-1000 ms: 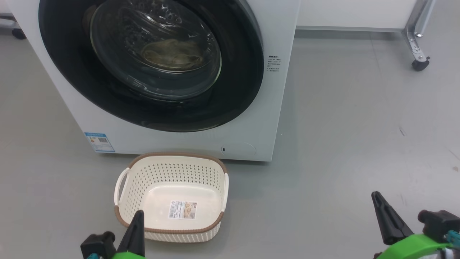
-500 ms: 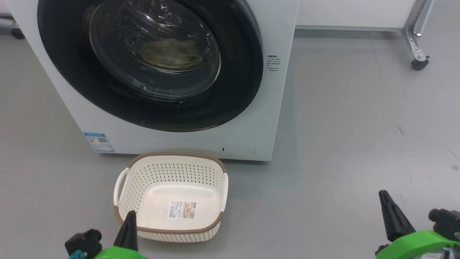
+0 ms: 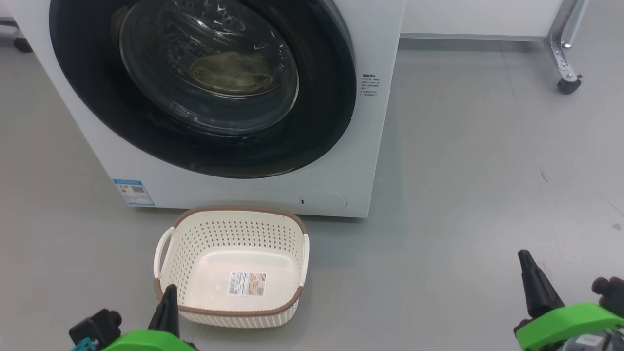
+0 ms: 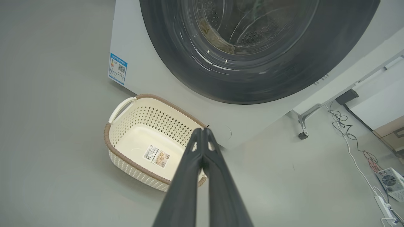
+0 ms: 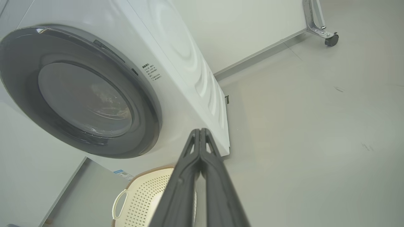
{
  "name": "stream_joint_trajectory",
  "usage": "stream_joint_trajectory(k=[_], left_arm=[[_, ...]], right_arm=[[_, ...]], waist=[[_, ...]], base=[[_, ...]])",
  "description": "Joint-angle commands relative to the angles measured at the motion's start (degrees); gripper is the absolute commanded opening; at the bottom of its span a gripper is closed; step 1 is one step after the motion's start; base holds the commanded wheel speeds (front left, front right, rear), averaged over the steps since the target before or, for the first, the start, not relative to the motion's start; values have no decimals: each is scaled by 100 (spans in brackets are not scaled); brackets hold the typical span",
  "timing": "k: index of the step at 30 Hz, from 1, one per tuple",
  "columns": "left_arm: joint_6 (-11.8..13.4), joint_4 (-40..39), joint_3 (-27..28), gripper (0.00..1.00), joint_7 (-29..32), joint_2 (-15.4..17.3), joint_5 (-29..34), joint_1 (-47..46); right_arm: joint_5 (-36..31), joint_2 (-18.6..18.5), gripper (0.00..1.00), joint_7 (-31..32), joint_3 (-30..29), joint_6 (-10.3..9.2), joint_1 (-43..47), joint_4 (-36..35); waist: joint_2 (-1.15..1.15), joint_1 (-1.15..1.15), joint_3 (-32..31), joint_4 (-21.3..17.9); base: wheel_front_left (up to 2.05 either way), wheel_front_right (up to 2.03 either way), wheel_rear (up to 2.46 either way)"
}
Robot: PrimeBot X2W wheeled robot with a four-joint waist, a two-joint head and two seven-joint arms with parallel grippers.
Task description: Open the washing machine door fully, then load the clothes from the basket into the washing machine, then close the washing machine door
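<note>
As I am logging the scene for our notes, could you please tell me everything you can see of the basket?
The basket is a small rectangular tub, seemingly cream plastic, with perforated sides, a brown rim, a white loop handle on each short side and a printed label on its bottom. It stands upright and empty on the grey floor, close before the washing machine; whether they touch is unclear.
</note>
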Motion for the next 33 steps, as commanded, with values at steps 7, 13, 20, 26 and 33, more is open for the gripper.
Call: stream_joint_trajectory(k=[7,13,20,26,33], left_arm=[[-129,-172,347,0,144,-19,-528,-334],[-197,-173,477,0,239,-54,-871,-347],[-276,-172,629,0,350,-95,-1269,-363],[-332,-172,739,0,430,-124,-1554,-374],[-411,-172,893,0,542,-166,-1954,-389]], right_arm=[[654,-59,0,107,-6,-7,-392,-99],[1069,-63,0,173,-6,-8,-460,-50],[1552,-68,0,249,-6,-9,-540,7],[1899,-72,0,304,-6,-10,-597,48],[2384,-78,0,381,-6,-11,-677,105]], waist=[[0,0,5,-7],[0,0,9,-12],[0,0,14,-17],[0,0,18,-22],[0,0,22,-28]], base=[[0,0,0],[0,0,0],[0,0,0],[0,0,0],[0,0,0]])
